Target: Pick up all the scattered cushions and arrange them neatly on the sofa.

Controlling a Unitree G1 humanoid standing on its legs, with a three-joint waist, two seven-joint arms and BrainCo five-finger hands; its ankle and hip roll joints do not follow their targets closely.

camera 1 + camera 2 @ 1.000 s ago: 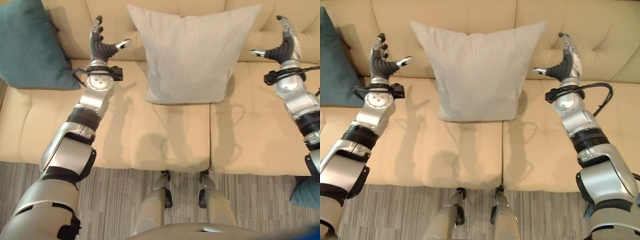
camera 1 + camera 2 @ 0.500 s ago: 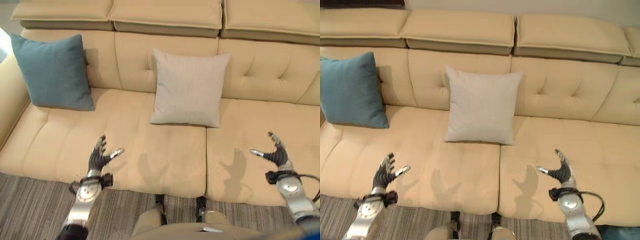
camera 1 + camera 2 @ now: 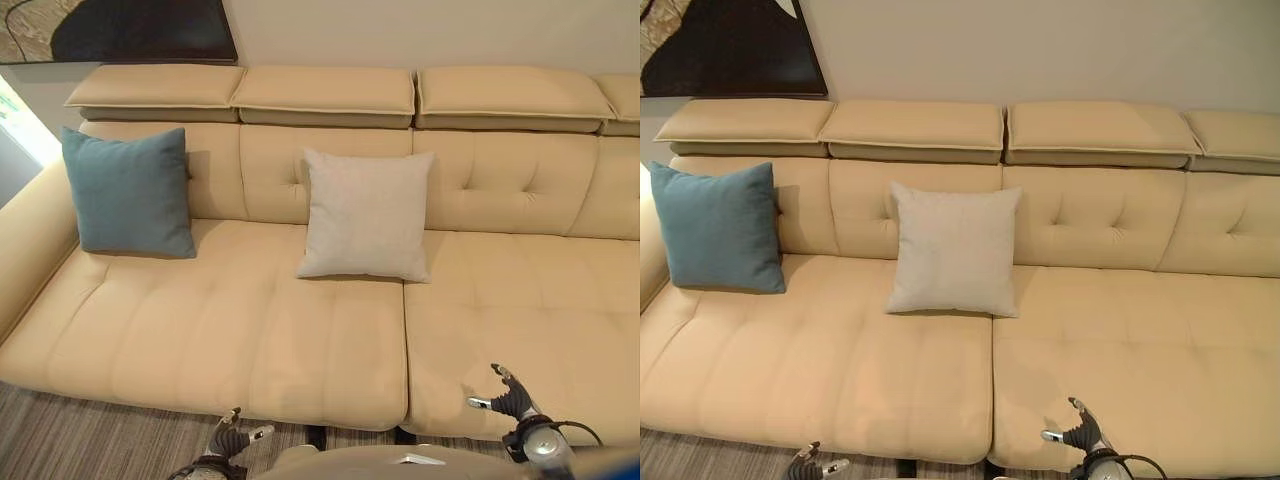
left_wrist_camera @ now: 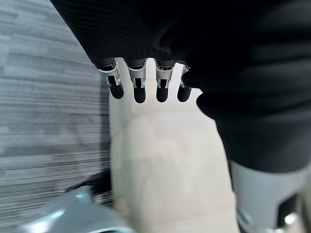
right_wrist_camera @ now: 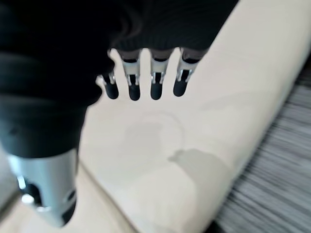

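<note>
While both hands hung low at the sofa's front edge, the fingers [image 5: 141,87] on the right hand [image 3: 508,398] were spread straight and loose with nothing in them, thumb sticking out to the side, over the front of the right seat cushion. Same deal on the left hand [image 3: 232,440]: fingers [image 4: 140,87] straight, relaxed, holding nothing, hovering just off the front lip of the sofa [image 3: 300,340] above the grey striped carpet [image 3: 90,440].

Moving out from there, the cream sofa had two cushions already on it. A light grey cushion [image 3: 366,214] stood upright leaning on the backrest about the middle, its bottom edge on the seat right by the seam between the two seat pads. A teal cushion [image 3: 130,190] stood upright against the backrest at the left end, near the armrest, well apart from the grey one. Neither hand was anywhere near either cushion. Up on the wall, a dark framed picture [image 3: 120,30] hung above the left end.
</note>
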